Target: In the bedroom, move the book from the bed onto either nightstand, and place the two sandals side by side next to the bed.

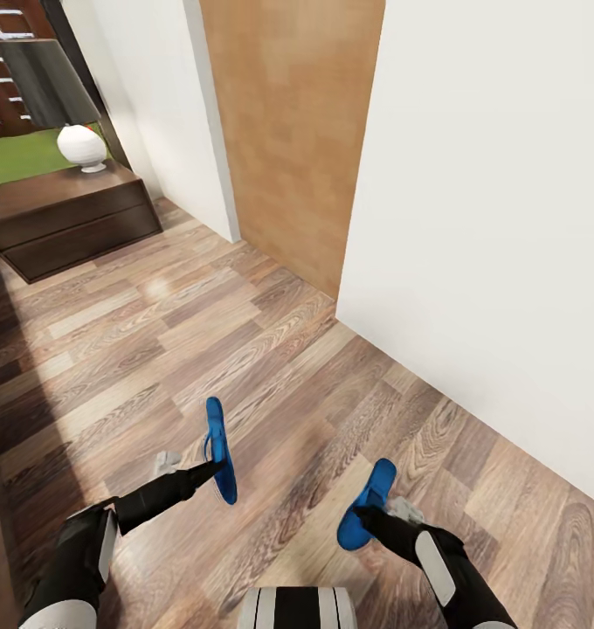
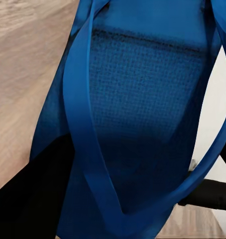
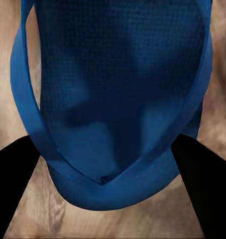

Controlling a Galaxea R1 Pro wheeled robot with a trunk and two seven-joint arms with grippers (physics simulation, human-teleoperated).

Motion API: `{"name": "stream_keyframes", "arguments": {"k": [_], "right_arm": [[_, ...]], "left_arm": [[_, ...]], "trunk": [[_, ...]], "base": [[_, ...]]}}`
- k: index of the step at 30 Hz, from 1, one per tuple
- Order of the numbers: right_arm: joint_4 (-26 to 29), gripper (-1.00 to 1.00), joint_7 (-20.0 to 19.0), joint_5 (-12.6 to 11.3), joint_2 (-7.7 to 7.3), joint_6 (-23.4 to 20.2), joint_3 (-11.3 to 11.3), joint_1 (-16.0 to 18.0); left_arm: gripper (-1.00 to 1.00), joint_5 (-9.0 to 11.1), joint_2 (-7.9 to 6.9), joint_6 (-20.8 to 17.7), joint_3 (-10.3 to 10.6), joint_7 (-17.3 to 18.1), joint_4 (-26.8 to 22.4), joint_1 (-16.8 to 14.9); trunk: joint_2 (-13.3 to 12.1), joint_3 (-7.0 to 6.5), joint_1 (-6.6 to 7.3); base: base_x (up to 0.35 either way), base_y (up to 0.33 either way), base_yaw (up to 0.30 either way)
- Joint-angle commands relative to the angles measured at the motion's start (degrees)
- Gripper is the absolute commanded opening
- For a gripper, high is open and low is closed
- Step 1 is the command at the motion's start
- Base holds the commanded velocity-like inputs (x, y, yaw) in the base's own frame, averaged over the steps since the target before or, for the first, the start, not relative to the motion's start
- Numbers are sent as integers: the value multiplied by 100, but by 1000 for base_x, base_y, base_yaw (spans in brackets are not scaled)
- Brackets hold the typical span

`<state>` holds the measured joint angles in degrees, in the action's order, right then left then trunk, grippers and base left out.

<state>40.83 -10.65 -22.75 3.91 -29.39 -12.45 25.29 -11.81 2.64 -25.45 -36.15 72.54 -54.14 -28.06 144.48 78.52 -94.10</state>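
Left gripper [image 1: 211, 469] fingers clamp one blue sandal [image 1: 219, 448]; right gripper [image 1: 372, 511] fingers clamp the other sandal [image 1: 368, 505], above open plank floor [image 1: 157, 349] beside the white wall [image 1: 489, 218].

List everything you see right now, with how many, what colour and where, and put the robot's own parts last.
sandals: two, bright blue, one in each gripper above the floor, left sandal, right sandal
lamp: one, white base with dark shade, on the cabinet, far left
cabinet: one, dark brown, low, far left by the wall
wood panel: one, light brown, upright between white walls
floor: grey-brown wood planks
slatted panel: one, dark brown, top left corner, flat green surface below
left gripper: black, shut on the left sandal
right gripper: black, shut on the right sandal
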Motion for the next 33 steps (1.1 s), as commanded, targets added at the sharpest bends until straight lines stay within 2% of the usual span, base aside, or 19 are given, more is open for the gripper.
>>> {"name": "stream_keyframes", "arguments": {"k": [1,2,4,5,8,10,12,13,18,33], "right_arm": [[4,-100,-192,23,-4,-39,-35,2],[4,-100,-332,24,-37,-39,-36,2],[1,-100,-782,24,-294,-56,-36,2],[-3,-100,-1046,24,-466,-84,-37,2],[-46,-100,-2085,26,-1226,-229,-31,-1],[-78,-100,-2722,40,-1679,-279,-35,-6],[-94,-100,-3191,55,-1977,-299,-37,-19],[-98,-100,-3339,60,-2064,-304,-37,-28],[-108,-100,-3560,67,-2198,-302,-38,-52],[-119,-100,-3593,77,-2219,-278,-38,-60]], "left_arm": [[-100,-62,8,-54,59,44,-6,-7],[-100,-64,8,-52,138,43,-4,-7],[-100,-72,8,-49,362,37,-1,-5],[-100,-73,8,-48,476,35,-1,-1],[-100,-75,8,-48,857,-9,11,8],[-100,-76,8,-48,1038,-62,15,13],[-100,-78,1,-41,1117,-130,17,27],[-100,-86,-3,-34,1136,-151,15,38],[-100,-95,-40,-14,1159,-185,14,73],[-100,-98,-82,-4,1162,-214,18,89]], "trunk": [[0,-19,3],[-1,-41,6],[-4,-85,11],[-5,-107,13],[-9,-174,21],[-12,-218,26],[-15,-262,31],[-16,-284,34],[-23,-395,47],[-43,-727,86]], "base": [[0,0,0],[0,0,0],[0,0,0],[0,0,0],[0,0,0],[0,0,0],[0,0,0],[0,0,0],[0,0,0],[0,0,0]]}}
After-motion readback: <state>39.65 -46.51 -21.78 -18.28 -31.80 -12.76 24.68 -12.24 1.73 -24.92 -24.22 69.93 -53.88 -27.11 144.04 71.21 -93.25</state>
